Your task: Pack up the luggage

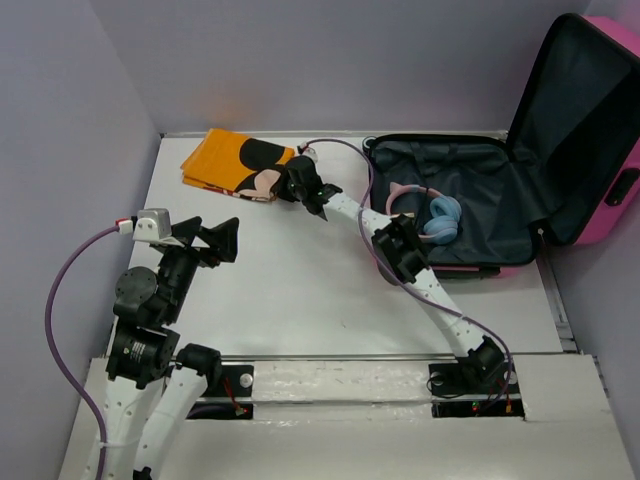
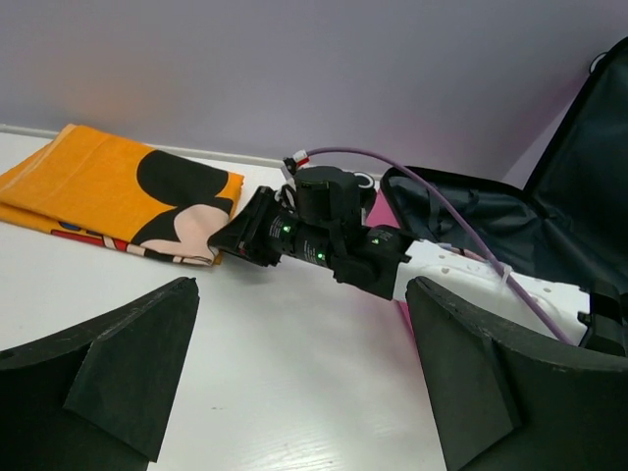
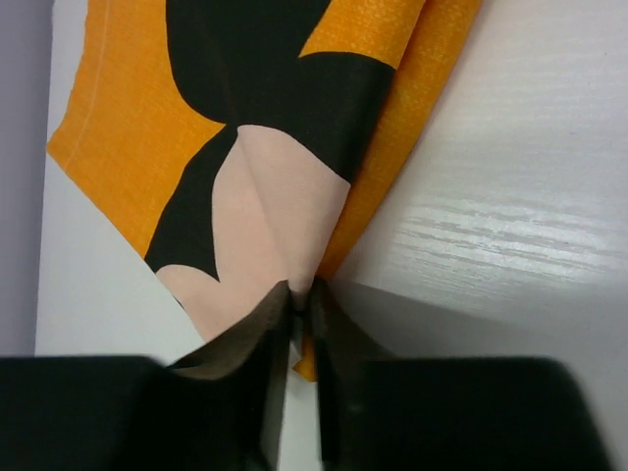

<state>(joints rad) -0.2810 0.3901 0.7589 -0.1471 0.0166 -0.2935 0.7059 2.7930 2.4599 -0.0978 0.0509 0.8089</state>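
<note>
Right tool [image 3: 299, 299] is clamped on the corner of the orange cartoon-mouse towel [image 1: 222, 160], which lies folded at the far edge of the counter [image 1: 300, 300]. Left tool [image 1: 222, 243] hovers over the counter's left side, fingers spread wide, gripping nothing. The pink luggage [image 1: 600, 225] lies open at far right, lid raised, cat-ear headphones [image 1: 432, 215] resting on its navy lining.
</note>
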